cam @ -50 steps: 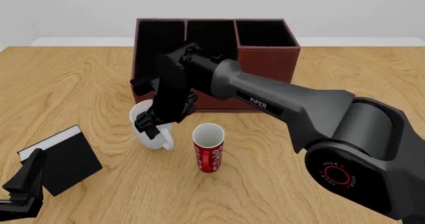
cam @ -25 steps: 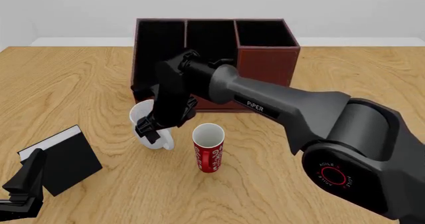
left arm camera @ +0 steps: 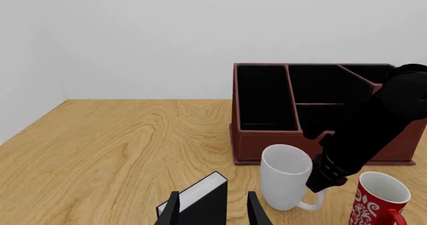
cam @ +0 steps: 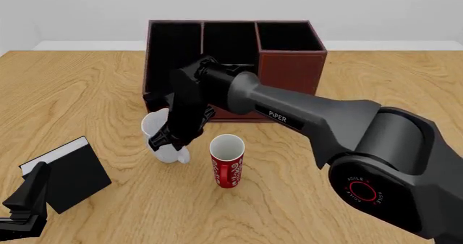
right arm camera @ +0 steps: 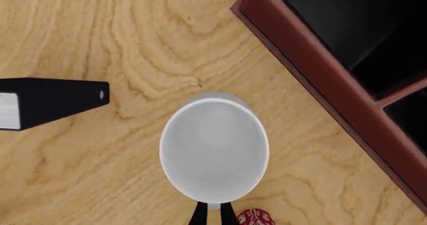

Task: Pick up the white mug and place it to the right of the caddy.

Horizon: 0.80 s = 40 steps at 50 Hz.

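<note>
The white mug (cam: 156,131) stands in front of the caddy's left part; it also shows in the left wrist view (left arm camera: 285,177) and from above in the right wrist view (right arm camera: 213,150). The caddy (cam: 289,65) is a large reddish-brown box with black compartments at the back, also seen in the wrist views (left arm camera: 267,140) (right arm camera: 313,70). My right gripper (cam: 169,141) reaches down from above and is shut on the mug's rim at its handle side (right arm camera: 211,216). My left gripper (left arm camera: 213,212) is open and empty at the near left (cam: 27,198).
A red mug with white lettering (cam: 227,165) stands just right of the white mug, close to my right gripper. A black book with a white edge (cam: 72,171) lies at the near left, right in front of my left gripper. Bare wooden table (cam: 391,92) lies right of the caddy.
My right gripper has come down slightly and closed on the white mug; the mug has shifted and tilted a little. The left arm has not moved.
</note>
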Tool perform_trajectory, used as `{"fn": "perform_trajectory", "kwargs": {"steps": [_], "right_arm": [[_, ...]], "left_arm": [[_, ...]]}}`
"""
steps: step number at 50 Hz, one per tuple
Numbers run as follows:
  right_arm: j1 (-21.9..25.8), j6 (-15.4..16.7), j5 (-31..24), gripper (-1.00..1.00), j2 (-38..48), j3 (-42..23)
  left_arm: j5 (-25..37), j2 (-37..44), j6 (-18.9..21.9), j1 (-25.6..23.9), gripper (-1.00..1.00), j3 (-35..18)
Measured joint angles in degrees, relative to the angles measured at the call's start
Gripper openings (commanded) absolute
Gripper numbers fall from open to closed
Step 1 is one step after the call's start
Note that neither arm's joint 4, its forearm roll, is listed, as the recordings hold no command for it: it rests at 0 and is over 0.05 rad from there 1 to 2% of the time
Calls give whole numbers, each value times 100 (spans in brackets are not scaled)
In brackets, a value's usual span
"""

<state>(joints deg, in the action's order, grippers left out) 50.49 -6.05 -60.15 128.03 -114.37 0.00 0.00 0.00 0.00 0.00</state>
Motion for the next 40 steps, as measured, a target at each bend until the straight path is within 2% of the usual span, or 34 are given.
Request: {"fn": "perform_trajectory", "kwargs": {"steps": [24, 40], "right_arm": [[-50, 139, -12, -100, -144, 2], [-142, 524, -25, -100, -520, 38]], "left_arm": [[0, 0, 0, 0, 100, 0], [0, 0, 0, 0, 100, 0]]}}
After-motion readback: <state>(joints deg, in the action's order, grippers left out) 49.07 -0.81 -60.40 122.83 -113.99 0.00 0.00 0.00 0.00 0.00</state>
